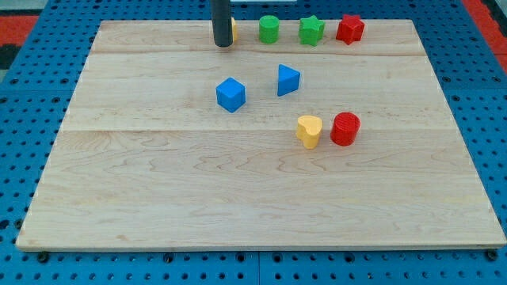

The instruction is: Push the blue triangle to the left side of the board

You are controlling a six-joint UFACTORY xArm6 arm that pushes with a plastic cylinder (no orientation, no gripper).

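The blue triangle (287, 80) lies on the wooden board (158, 190), a little above and right of the middle. A blue cube (230, 94) sits just to its left. My tip (223, 44) rests near the board's top edge, above the blue cube and up-left of the blue triangle, apart from both. The rod hides most of a yellow block (234, 31) right behind it.
Along the top edge stand a green cylinder (269, 29), a green star (311, 31) and a red star (349, 28). A yellow heart (309, 131) and a red cylinder (345, 128) sit side by side below the triangle.
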